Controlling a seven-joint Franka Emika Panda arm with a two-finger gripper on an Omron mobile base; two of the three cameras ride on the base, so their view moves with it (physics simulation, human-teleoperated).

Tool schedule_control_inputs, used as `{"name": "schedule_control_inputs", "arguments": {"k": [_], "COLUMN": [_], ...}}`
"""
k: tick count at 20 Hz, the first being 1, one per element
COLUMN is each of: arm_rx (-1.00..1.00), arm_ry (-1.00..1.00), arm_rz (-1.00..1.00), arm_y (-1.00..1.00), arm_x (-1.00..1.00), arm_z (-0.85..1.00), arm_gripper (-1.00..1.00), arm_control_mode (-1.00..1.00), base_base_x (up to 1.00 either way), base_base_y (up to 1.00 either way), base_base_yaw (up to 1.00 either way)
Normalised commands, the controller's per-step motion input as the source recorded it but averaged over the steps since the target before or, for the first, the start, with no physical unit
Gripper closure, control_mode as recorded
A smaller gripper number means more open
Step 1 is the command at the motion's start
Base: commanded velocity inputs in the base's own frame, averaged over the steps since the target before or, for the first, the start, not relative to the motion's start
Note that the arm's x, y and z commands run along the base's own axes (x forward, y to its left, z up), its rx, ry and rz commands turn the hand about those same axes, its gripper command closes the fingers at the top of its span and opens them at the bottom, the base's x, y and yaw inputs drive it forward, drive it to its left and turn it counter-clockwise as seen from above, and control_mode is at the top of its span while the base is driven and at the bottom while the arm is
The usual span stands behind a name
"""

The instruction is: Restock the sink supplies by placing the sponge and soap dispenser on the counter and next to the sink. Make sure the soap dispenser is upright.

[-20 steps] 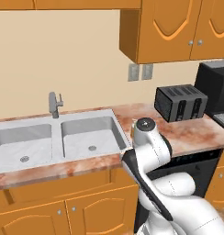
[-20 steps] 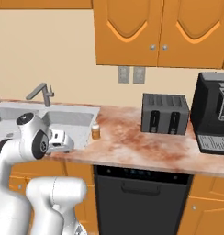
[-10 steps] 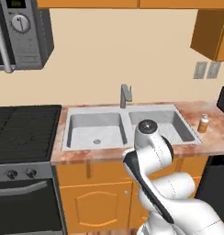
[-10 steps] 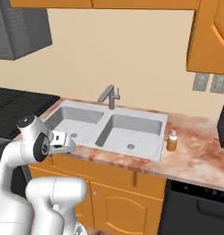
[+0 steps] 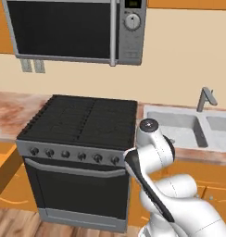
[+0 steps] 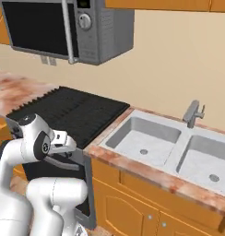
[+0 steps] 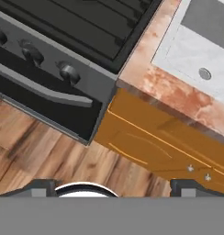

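Tool (image 7: 114,186) tips barely visible, wide apart — sink (image 6: 174,147) cut off at right, stove (image 5: 82,120) front.

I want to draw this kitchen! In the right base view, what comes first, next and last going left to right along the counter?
Stovetop → left sink basin → faucet → right sink basin.

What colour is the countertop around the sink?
Reddish-brown and cream marbled counter, clearest in the hand view, bordering the light grey sink.
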Motion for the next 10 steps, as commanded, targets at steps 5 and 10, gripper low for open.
{"name": "schedule_control_inputs", "arguments": {"k": [5,10], "arm_rx": [0.00,0.00], "arm_ry": [0.00,0.00], "arm_rz": [0.00,0.00], "arm_y": [0.00,0.00], "arm_x": [0.00,0.00], "arm_z": [0.00,0.00], "arm_gripper": [-1.00,-1.00], "arm_control_mode": [1.00,1.00], "base_base_x": [0.17,0.14], "base_base_y": [1.00,0.78], "base_base_yaw": [0.40,0.31]}}
